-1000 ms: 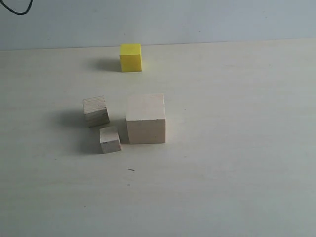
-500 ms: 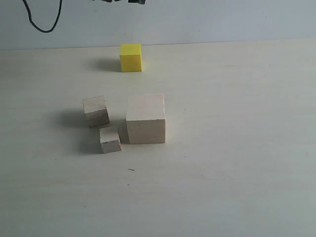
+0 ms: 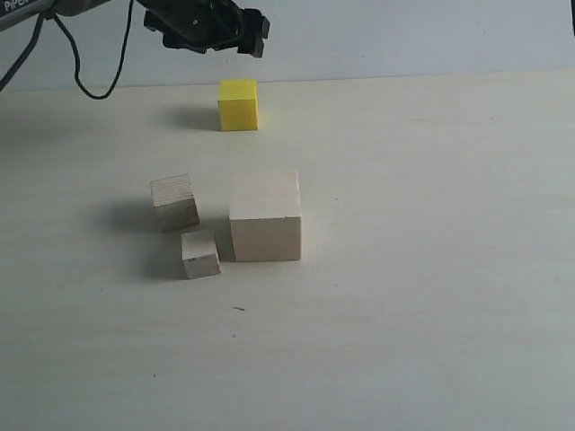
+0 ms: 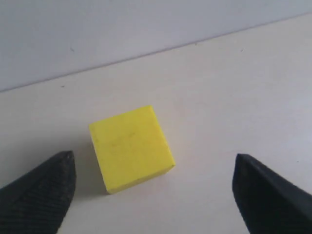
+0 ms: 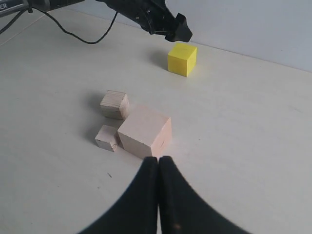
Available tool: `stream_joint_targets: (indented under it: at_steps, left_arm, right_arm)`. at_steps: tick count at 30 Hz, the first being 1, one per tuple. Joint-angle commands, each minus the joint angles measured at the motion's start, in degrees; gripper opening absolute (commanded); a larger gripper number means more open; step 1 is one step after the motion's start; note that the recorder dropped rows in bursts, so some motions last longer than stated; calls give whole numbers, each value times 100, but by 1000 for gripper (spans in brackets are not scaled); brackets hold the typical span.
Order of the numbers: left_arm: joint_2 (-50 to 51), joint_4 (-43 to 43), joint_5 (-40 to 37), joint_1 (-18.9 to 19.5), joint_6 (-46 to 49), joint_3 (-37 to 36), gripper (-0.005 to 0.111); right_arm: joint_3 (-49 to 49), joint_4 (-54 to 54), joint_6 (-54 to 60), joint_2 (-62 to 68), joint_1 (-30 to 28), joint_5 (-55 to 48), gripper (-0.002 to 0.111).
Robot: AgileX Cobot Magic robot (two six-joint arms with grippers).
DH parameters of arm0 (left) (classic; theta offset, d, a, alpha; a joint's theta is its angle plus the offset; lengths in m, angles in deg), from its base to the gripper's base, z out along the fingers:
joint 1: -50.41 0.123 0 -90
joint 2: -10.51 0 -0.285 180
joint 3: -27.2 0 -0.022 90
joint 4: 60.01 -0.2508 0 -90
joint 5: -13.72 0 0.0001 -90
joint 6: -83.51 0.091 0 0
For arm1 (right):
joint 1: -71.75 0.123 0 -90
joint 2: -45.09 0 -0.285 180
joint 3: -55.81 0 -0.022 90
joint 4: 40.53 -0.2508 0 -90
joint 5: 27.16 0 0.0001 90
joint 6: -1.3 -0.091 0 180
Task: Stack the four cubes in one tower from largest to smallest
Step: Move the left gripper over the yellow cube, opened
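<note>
**Cube tower: nothing stacked yet, left arm lining up on the yellow one**

Exterior view: all four cubes are sitting flat on the table (image 3: 431, 269), none on top of another, so the whole tower is waiting to be built. The large pale wood cube (image 3: 265, 215) is sitting mid-table. The smallest pale cube (image 3: 200, 254) is just beside it and the layered plywood cube (image 3: 174, 202) is near both. The yellow cube (image 3: 238, 105) is parked well apart, back by the wall (image 3: 404, 36). The left gripper (image 3: 235, 34) is hanging above it, cable (image 3: 90, 81) dangling behind.

Left wrist view: the fingers (image 4: 39, 195) are standing spread wide and gripping nothing. The yellow cube is lying on the table between them, untouched and turned a little off square.

Right wrist view: the right gripper (image 5: 158, 168) is pressing its jaws together, empty, and looking over the cluster from the near side.

My guess is yellow goes onto the big cube first. The surface is looking pale, matte and level, with a plain light wall behind and plenty of elbow room.
</note>
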Motion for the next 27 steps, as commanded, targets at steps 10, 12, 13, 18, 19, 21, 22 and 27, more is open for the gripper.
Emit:
stream_joint_targets:
  at_steps: [10, 12, 13, 18, 19, 21, 22, 27]
  left_arm:
    - [41, -1143, -279, -17, -190, -3, 83]
    - [41, -1253, -163, -17, -190, -3, 83]
    - [41, -1317, -80, -17, -190, -3, 83]
    - [41, -1243, 66, -5, -272, -3, 83]
    - [41, -1243, 24, -5, -453, -3, 83]
    - [41, -1243, 36, 3, -454, -3, 83]
    - [41, -1243, 36, 17, -454, -3, 83]
    - [41, -1160, -463, 9, -444, -3, 83]
  right_arm:
    - [-22, -26, -32, -33, -13, 23, 0]
    - [-22, -26, -32, -33, -13, 23, 0]
    - [-22, -26, -32, -33, -13, 44, 0]
    - [-22, -26, -32, -33, -13, 67, 0]
    - [-22, -26, -32, -33, -13, 67, 0]
    - [-22, -26, -32, -33, -13, 67, 0]
    - [-22, -26, -32, -33, -13, 67, 0]
    - [-22, -26, -77, -33, -13, 65, 0]
